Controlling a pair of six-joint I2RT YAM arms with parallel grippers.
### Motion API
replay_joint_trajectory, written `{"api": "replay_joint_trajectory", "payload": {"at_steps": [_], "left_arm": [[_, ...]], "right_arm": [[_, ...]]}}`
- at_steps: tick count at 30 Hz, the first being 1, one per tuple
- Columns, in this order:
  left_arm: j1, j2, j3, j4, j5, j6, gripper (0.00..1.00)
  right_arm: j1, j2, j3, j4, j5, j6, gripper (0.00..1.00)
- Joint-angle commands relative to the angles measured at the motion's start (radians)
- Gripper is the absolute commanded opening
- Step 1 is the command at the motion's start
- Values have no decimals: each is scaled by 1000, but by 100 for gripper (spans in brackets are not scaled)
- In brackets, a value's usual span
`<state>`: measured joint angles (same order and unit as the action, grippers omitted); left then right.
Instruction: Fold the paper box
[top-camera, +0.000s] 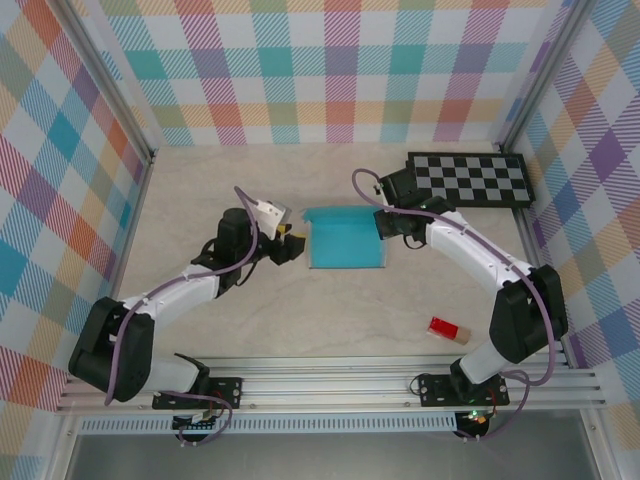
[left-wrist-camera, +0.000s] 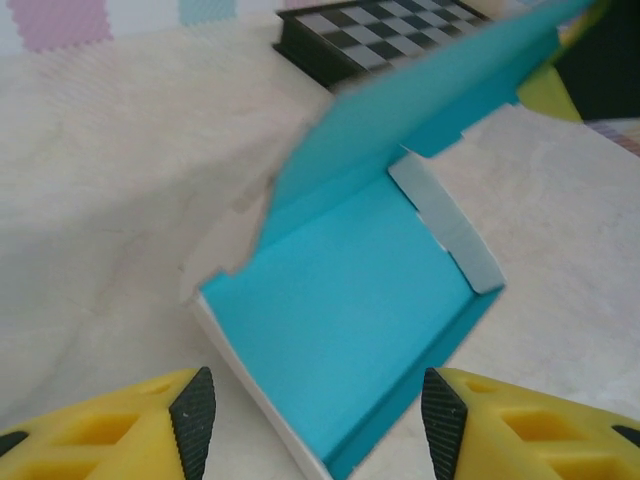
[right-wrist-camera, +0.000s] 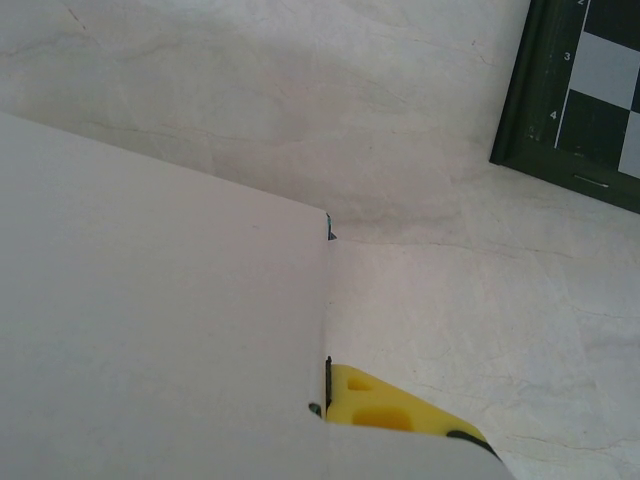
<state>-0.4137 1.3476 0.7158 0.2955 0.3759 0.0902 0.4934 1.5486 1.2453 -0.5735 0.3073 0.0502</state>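
The paper box (top-camera: 345, 245) lies partly folded at mid-table, teal face up, with low side walls. In the left wrist view the paper box (left-wrist-camera: 350, 290) has its far panel raised and one white tab folded in. My left gripper (top-camera: 292, 247) is at its left edge, open; the box's near corner lies beyond and below the black pads (left-wrist-camera: 193, 420) without being gripped. My right gripper (top-camera: 383, 228) is at the box's right side, shut on the raised panel. In the right wrist view one yellow finger (right-wrist-camera: 390, 405) presses against the white face (right-wrist-camera: 150, 330); the other finger is hidden behind the card.
A black-and-white checkerboard (top-camera: 470, 180) lies at the back right, close behind the right gripper. A small red block (top-camera: 450, 330) sits near the right arm's base. Plaid walls close in the left, back and right sides.
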Motion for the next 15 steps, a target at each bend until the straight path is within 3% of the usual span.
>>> {"api": "replay_joint_trajectory", "payload": {"at_steps": [1, 3, 6, 10, 12, 13, 15], "left_arm": [[20, 17, 89, -29, 1, -38, 57], [21, 48, 135, -50, 47, -98, 49], [21, 21, 211, -123, 24, -102, 37], [34, 80, 448, -531, -74, 112, 41], [68, 158, 558, -711, -99, 129, 32], [77, 171, 568, -751, -81, 134, 30], [74, 127, 467, -694, 30, 176, 37]], "right_arm": [[-1, 2, -5, -1, 13, -12, 0], [0, 8, -7, 4, 19, -12, 0], [-1, 16, -3, 3, 21, -18, 0], [-1, 21, 0, -5, 21, -27, 0], [-2, 26, 2, -9, 20, -29, 0], [-3, 28, 2, -9, 20, -28, 0], [-4, 36, 3, -10, 19, -23, 0]]}}
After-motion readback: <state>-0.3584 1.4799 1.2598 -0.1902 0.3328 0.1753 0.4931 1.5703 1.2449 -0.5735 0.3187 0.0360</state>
